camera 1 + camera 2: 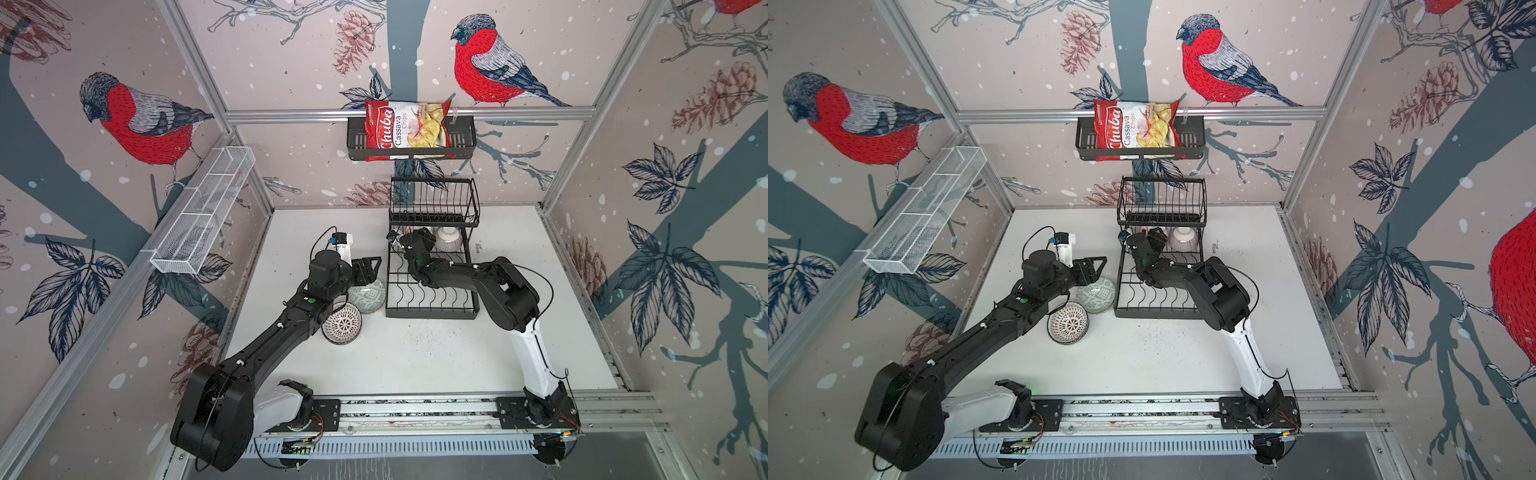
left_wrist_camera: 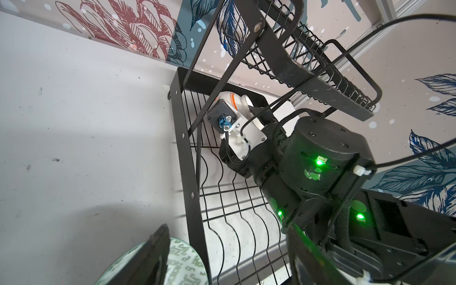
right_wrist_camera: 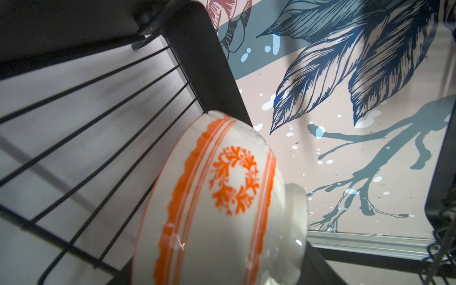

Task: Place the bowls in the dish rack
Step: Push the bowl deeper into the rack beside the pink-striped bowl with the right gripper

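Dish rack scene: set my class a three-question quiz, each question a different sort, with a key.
1. Which gripper reaches inside the dish rack?
2. How many bowls show on the table outside the rack? A one, B two, C five.
3. True or false: the chips bag sits in the black wall shelf.
Key: 1 the right gripper; 2 B, the grey-green bowl and the dotted bowl; 3 true.

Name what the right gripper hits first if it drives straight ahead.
Most likely the dish rack's black frame or the wall behind it, beyond the orange-patterned bowl held in the gripper in the right wrist view; how near, I cannot tell.
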Tool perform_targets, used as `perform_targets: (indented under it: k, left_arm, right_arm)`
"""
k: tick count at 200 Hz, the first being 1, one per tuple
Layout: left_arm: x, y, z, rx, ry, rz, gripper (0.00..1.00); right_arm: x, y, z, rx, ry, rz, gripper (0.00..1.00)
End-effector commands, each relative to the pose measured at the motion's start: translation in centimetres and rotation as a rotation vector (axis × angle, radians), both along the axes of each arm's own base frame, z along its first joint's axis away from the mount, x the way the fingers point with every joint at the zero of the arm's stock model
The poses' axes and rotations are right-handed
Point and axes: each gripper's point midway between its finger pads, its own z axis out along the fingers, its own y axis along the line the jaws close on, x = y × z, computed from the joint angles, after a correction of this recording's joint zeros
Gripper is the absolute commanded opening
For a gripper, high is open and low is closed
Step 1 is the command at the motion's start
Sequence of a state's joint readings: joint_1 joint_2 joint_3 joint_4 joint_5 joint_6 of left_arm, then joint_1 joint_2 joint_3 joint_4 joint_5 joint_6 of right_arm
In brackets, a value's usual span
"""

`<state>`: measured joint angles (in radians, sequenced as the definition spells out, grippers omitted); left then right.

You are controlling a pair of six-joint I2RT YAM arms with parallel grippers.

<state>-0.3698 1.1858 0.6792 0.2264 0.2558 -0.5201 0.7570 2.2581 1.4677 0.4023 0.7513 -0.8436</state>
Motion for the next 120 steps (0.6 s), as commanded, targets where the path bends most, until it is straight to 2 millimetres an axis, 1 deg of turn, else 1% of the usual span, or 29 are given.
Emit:
perform_targets:
  k: [1,31,69,109,120]
  left_arm:
    - [0.0,0.0,0.0,0.001,-0.002,-0.004,0.74]
    - [0.1,-0.1,-0.3,0.0,0.007,-0.006,0.74]
    - [0.1,-0.2,-0.5,-0.002,0.014,-0.008,0.74]
    - [0.2,-0.2,-0.4,-0.003,0.014,-0.006,0.74]
    - [0.2,-0.2,-0.4,-0.003,0.015,-0.007,0.73]
  right_arm:
    - [0.9,0.7,1.7,0.05,-0.072,0.01,0.54]
    - [1.3,0.6,1.3,0.051,-0.083,0.021,0.58]
    - [1.6,0.3,0.3,0.05,-0.061,0.029,0.69]
    - [1.9,0.4,-0.5,0.065,-0.04,0.035,0.72]
    - [1.9,0.4,-0.8,0.061,-0.036,0.035,0.74]
